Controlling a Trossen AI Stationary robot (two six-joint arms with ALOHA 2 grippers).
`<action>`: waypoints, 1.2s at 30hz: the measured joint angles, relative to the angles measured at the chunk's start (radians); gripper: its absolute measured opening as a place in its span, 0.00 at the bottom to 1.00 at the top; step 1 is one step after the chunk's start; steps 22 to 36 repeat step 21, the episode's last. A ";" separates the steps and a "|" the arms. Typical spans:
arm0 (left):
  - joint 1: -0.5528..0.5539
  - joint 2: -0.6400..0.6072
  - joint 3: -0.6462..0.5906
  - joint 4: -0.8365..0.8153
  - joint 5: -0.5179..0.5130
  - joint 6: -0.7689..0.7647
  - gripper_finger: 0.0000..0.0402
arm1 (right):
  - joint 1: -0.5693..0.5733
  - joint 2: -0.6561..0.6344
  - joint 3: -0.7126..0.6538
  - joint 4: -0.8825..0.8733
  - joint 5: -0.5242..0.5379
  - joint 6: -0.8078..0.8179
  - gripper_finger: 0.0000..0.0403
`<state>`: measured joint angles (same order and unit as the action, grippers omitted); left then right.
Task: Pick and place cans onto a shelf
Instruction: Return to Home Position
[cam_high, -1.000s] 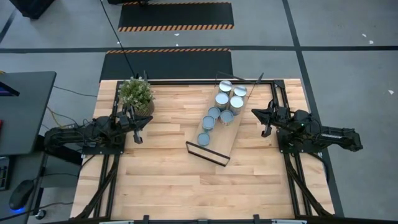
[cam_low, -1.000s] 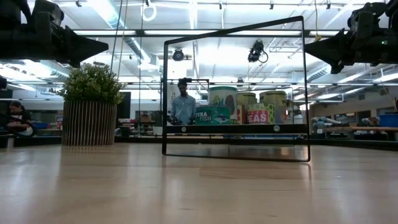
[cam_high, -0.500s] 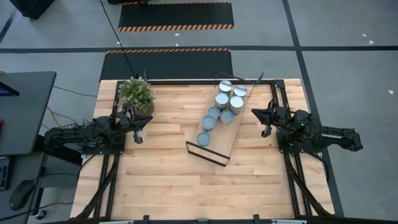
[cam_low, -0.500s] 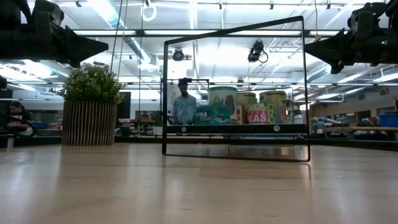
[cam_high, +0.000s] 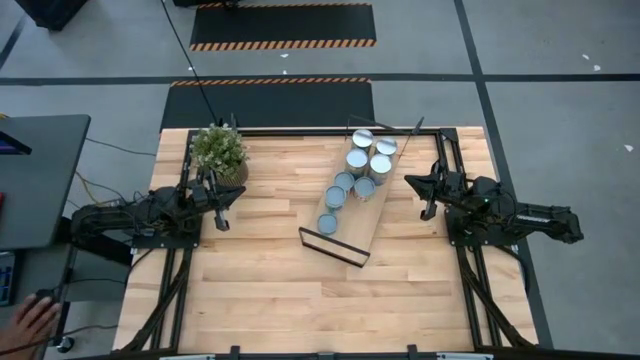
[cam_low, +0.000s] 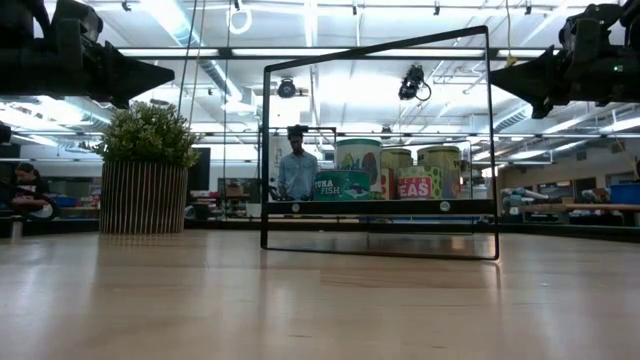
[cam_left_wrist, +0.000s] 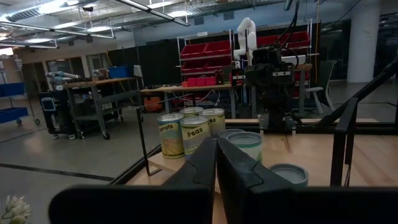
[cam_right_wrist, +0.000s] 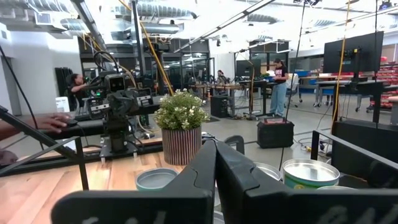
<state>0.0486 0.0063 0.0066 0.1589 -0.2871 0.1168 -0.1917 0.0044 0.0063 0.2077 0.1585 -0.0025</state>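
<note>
Wooden tabletop (cam_high: 260, 290) fills the middle of your high view, with grey floor around it. All eight cans (cam_high: 360, 165) stand on the shelf (cam_high: 352, 238), which lies on a slant from the upper right of centre down toward the middle of the frame. Most of the cans crowd its upper half in two rows, and a single one sits near its lower end. In your low view the shelf's black frame stands at centre, and the cans show side by side through it. The left gripper (cam_low: 165, 72) hangs above the table at the upper left of the low view, pointing inward, and its wrist view shows the fingers pressed together on nothing. The right gripper (cam_low: 497, 72) mirrors it at the upper right, likewise closed and empty. Both are well apart from the shelf. You have a plant (cam_high: 219, 150) just beside the left arm, at the table's upper left. A hand (cam_high: 30, 320) shows at the lower left corner, off the table, and a person (cam_low: 296, 170) stands far back in the room.
</note>
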 joint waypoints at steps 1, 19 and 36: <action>0.000 0.000 0.000 0.000 0.000 0.000 0.05 | 0.000 0.000 0.000 0.000 0.000 0.000 0.04; 0.000 0.000 0.000 0.000 0.000 0.000 0.05 | 0.000 0.000 0.000 0.000 0.000 0.000 0.04; 0.000 0.000 0.000 0.000 0.000 0.000 0.06 | 0.000 0.000 0.000 0.000 0.000 0.000 0.04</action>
